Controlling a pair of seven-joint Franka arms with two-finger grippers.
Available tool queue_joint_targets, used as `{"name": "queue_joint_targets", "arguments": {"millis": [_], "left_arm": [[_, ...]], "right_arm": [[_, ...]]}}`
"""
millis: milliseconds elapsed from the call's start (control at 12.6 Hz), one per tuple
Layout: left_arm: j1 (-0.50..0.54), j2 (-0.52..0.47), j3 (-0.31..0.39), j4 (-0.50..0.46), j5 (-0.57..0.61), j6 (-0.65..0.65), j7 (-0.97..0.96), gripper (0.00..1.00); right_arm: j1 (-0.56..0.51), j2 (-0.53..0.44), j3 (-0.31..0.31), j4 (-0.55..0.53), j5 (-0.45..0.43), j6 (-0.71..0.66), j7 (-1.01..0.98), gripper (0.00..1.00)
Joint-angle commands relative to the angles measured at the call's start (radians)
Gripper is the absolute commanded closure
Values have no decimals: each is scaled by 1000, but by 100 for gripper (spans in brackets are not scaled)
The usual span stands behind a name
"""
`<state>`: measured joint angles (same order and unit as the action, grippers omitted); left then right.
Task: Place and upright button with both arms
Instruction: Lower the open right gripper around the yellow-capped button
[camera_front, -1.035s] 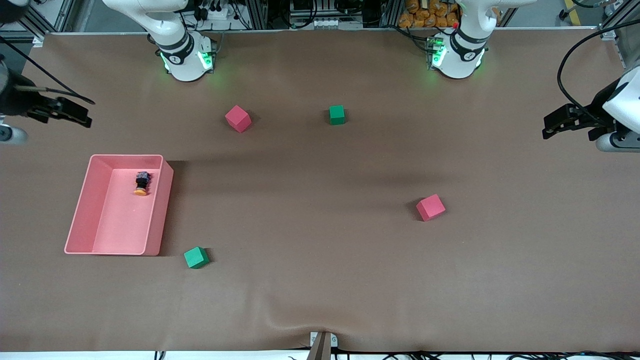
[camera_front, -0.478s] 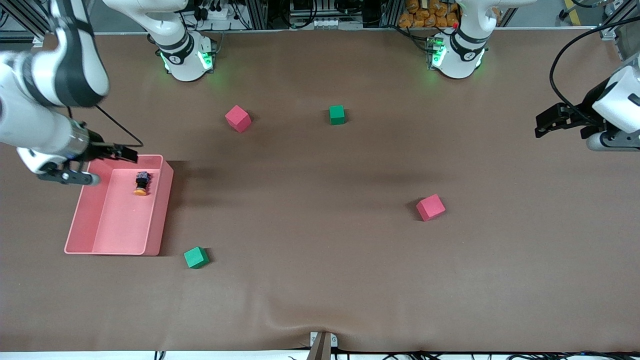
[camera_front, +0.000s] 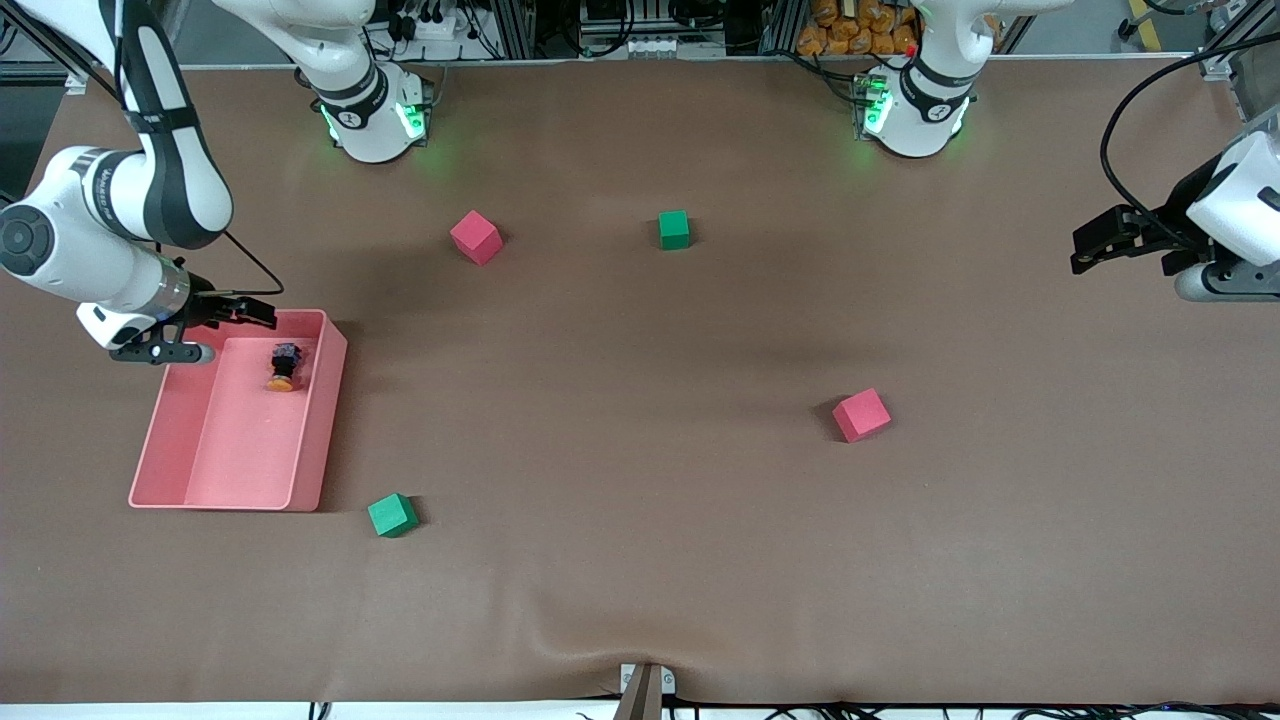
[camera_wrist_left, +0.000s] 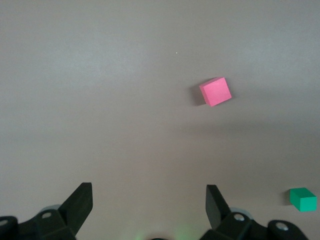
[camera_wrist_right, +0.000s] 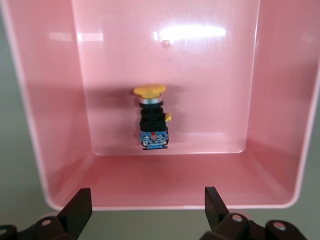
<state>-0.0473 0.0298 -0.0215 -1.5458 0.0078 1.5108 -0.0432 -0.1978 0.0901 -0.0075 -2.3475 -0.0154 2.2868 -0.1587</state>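
The button (camera_front: 284, 366) lies on its side in the pink bin (camera_front: 320, 420), near the bin's end farther from the front camera. Its orange cap points toward that camera. In the right wrist view the button (camera_wrist_right: 152, 120) shows a yellow-orange cap, a black body and a blue end. My right gripper (camera_front: 245, 312) is open and empty, in the air over the bin's rim (camera_wrist_right: 165, 206) just short of the button; its fingertips (camera_wrist_right: 80, 202) stand wide apart. My left gripper (camera_front: 1095, 240) is open and empty, raised over the table's end by the left arm, and waits.
One red cube (camera_front: 476, 237) and one green cube (camera_front: 674, 229) lie near the arms' bases. Another red cube (camera_front: 861, 414) lies toward the left arm's end, also in the left wrist view (camera_wrist_left: 215, 91). Another green cube (camera_front: 392, 515) lies beside the bin's nearer corner.
My right arm has swung in from the table's end and brought its gripper over the bin's rim by the button. My left gripper has shifted slightly. The button has not moved.
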Motion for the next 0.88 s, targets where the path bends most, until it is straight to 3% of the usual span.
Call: {"name": "queue_joint_targets", "arguments": {"millis": [0,318,796], "left_arm": [[4,-10,-1,7,9,-18,-3,0],[3,-10,-8,7,9,-20,-10,0],[3,-10,-6,7,9,-18,-10,0]], "right_arm": [[-15,23,15,-87,2,127,-15,0],[-42,147,17,-88,2,270,-36,0],[-31,244,17,-84,2,402,-47,0]]}}
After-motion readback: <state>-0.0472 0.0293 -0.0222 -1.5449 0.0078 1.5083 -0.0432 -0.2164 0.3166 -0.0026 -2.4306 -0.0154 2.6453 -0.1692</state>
